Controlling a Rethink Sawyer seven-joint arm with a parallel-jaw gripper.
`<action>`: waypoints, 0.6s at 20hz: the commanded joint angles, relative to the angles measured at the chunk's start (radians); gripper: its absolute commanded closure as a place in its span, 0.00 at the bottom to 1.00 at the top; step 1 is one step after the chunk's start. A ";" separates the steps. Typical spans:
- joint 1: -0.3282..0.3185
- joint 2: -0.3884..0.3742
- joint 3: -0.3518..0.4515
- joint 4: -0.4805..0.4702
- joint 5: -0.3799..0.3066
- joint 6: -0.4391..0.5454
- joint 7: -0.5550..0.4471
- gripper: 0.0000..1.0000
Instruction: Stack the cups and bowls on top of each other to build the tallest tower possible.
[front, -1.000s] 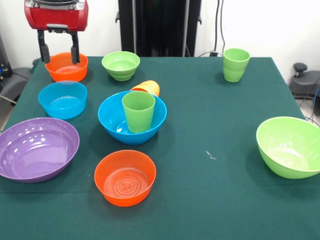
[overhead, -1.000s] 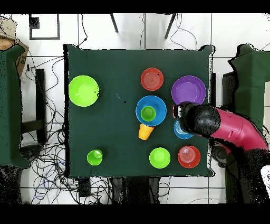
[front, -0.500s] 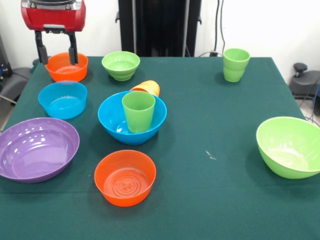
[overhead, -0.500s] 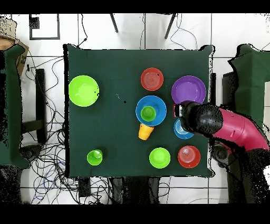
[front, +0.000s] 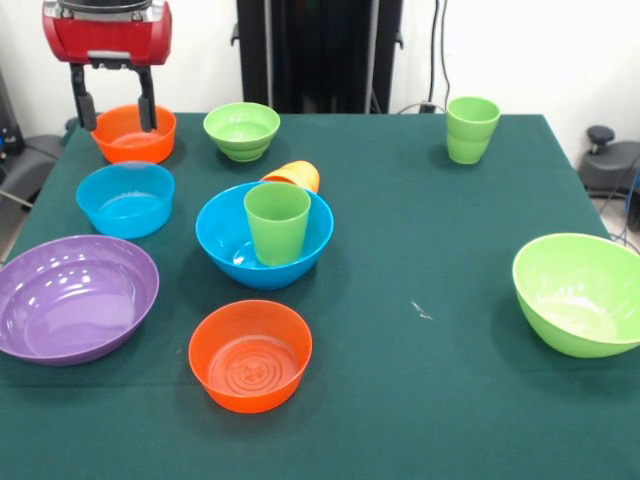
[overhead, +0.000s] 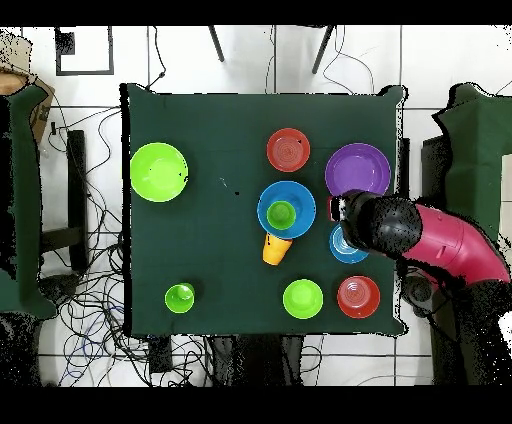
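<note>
A green plastic cup (front: 277, 222) is seen upright inside a blue plastic bowl (front: 232, 250), with an orange cup (front: 296, 176) tipped behind it. The red-housed gripper (front: 114, 112), fingers parted, is held above the gap between a purple bowl and a small blue one.

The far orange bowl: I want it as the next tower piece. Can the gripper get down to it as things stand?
Probably yes. The open gripper hangs nearer the front than the orange bowl, which is empty, with nothing over it.
</note>
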 joint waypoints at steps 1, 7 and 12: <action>0.026 0.053 0.054 -0.042 -0.007 0.019 0.037 0.00; 0.028 0.050 0.045 -0.036 0.001 0.006 0.061 0.00; 0.029 0.056 0.048 -0.045 0.007 0.002 0.067 0.00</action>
